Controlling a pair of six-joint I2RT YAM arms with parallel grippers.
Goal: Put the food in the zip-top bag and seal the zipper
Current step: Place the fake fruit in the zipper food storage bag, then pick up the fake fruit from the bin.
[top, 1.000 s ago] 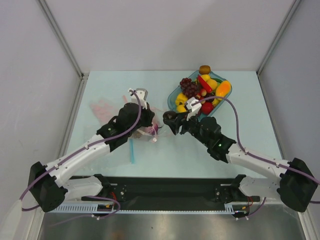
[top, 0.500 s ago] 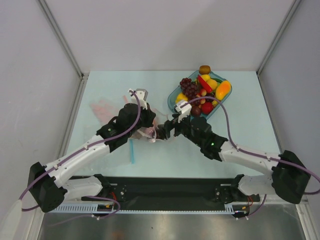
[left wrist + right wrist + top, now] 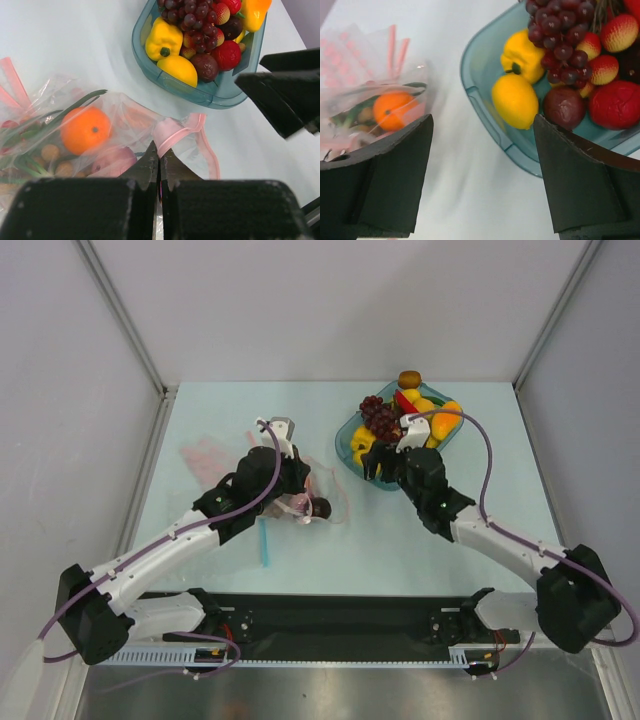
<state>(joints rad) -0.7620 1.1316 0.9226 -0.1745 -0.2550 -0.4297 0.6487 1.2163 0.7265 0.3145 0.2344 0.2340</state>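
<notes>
So we're mid-fill here, nowhere near sealing. The left gripper (image 3: 159,151) is pinched fully shut on the thin pale-pink zipper strip (image 3: 171,131) of the clear crinkly zip-top bag (image 3: 120,107). It's holding that lip up so the mouth gapes toward the translucent teal-blue plastic tray (image 3: 487,117). The bag rests on the table to the left of the tray. Through the plastic you can see a glossy round orange (image 3: 85,130), a thin green stalk (image 3: 75,102) and some small tan bits. From the top camera a dark round piece (image 3: 320,508) sits right at the mouth, and I can't tell if it's properly inside or just on the lip.

The right gripper (image 3: 482,122) is spread wide with nothing in it, hovering over the near rim of the tray. Roughly between its fingers is the smooth yellow lemon (image 3: 514,100), with a yellow bell pepper (image 3: 522,57) and a dark purple grape bunch (image 3: 557,35) close by.

My read: the step in hand is grabbing the next piece. The lemon looks like the easy pick, but it's slick, rounded and just beside the tray wall. One finger would have to slip down between lemon and wall, close gently, then carry it over to the held-open mouth. There's plenty of food in the tray, so zipping is a long way off.
</notes>
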